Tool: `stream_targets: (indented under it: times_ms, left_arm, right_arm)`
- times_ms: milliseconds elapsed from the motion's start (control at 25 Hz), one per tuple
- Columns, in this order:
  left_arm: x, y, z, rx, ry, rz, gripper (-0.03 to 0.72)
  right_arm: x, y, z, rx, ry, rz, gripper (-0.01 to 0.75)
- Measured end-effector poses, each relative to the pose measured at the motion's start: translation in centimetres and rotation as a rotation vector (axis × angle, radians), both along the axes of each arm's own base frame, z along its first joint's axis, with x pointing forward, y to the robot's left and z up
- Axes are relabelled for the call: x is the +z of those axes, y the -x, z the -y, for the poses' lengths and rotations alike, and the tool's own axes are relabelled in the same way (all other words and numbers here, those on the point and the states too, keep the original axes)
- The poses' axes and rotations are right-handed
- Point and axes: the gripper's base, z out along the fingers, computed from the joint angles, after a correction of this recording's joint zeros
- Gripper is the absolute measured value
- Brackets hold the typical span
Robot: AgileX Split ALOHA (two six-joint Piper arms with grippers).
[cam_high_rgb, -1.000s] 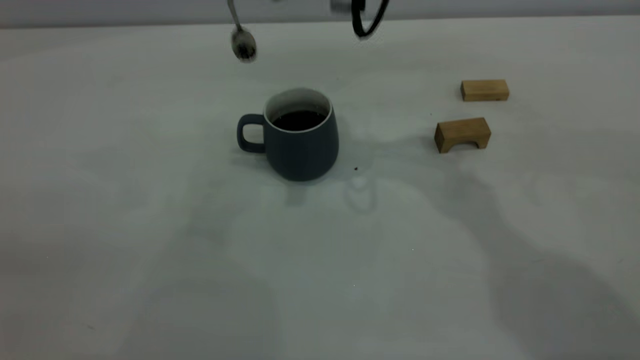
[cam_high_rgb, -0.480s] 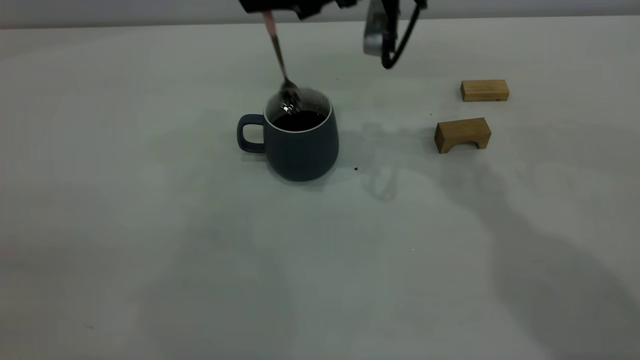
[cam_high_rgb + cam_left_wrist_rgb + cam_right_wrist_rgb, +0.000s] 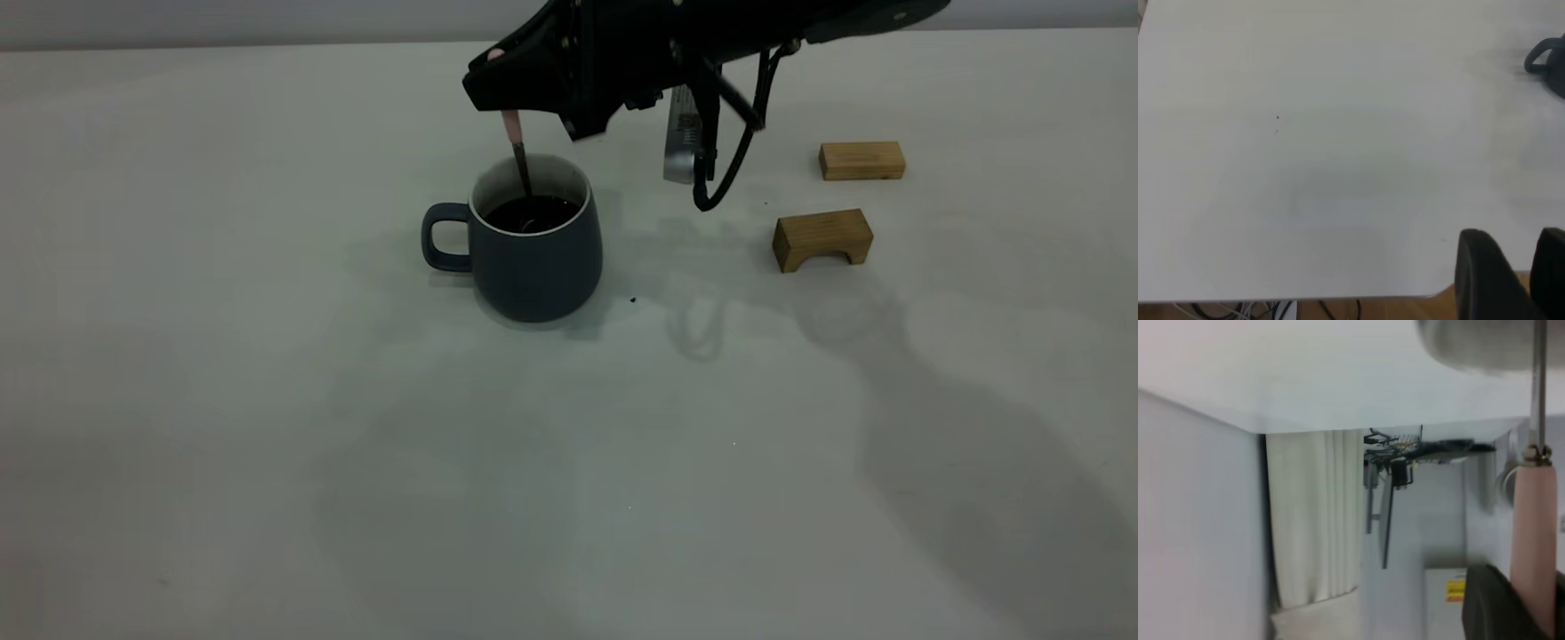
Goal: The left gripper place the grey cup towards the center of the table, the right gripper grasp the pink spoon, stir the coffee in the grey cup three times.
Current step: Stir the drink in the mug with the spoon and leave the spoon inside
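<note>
Standing on the pale surface (image 3: 267, 400) just below the right pincer (image 3: 508, 114): the grey cup (image 3: 532, 249), upright, loop handle turned away from the arm's side, coffee (image 3: 533, 213) dark and glossy inside the white rim. Dipping into that coffee, near the back wall: the pink spoon (image 3: 517, 156), close to upright, pink handle clenched in the right pincer, grey neck running down past the rim, bowl sunk and out of sight. Seen again from the right wrist: pink handle (image 3: 1533, 547) pinched against a black finger (image 3: 1491, 603), metal neck reaching toward the blurred cup rim (image 3: 1485, 347). Hanging beside the pincer on the arm's side: silver-grey block (image 3: 680, 147) and looping black cable (image 3: 733, 164). Farther out beyond the cable, well apart from cup and pincer: arch-shaped wooden block (image 3: 821, 238), then plain wooden block (image 3: 861, 160) behind it. Left pincer (image 3: 1511, 277) parked over the surface edge, well apart from the cup (image 3: 1546, 57), fingers slightly apart, grasping nothing
</note>
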Motion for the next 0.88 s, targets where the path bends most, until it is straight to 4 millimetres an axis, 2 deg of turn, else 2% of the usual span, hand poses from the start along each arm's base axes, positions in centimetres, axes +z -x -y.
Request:
stream_targets:
  times_ms: [160, 320, 520, 680, 800, 880]
  left_arm:
    - [0.0, 0.0, 0.0, 0.000, 0.000, 0.000, 0.243]
    - [0.0, 0.0, 0.0, 0.000, 0.000, 0.000, 0.243]
    - [0.0, 0.0, 0.0, 0.000, 0.000, 0.000, 0.243]
    - [0.0, 0.0, 0.0, 0.000, 0.000, 0.000, 0.243]
    - [0.0, 0.0, 0.0, 0.000, 0.000, 0.000, 0.243]
    - [0.0, 0.0, 0.0, 0.000, 0.000, 0.000, 0.243]
  right_arm:
    - [-0.1, -0.4, 1.1, 0.034, 0.015, 0.057, 0.096]
    - [0.0, -0.5, 2.5, 0.031, -0.019, -0.059, 0.096]
    - [0.4, 0.0, 1.6, 0.009, -0.093, -0.187, 0.096]
    - [0.8, -0.1, 0.3, 0.028, -0.092, -0.063, 0.096]
    - [0.6, -0.4, 0.6, 0.056, -0.028, 0.076, 0.096]
    - [0.3, -0.5, 1.2, 0.078, 0.006, 0.108, 0.096]
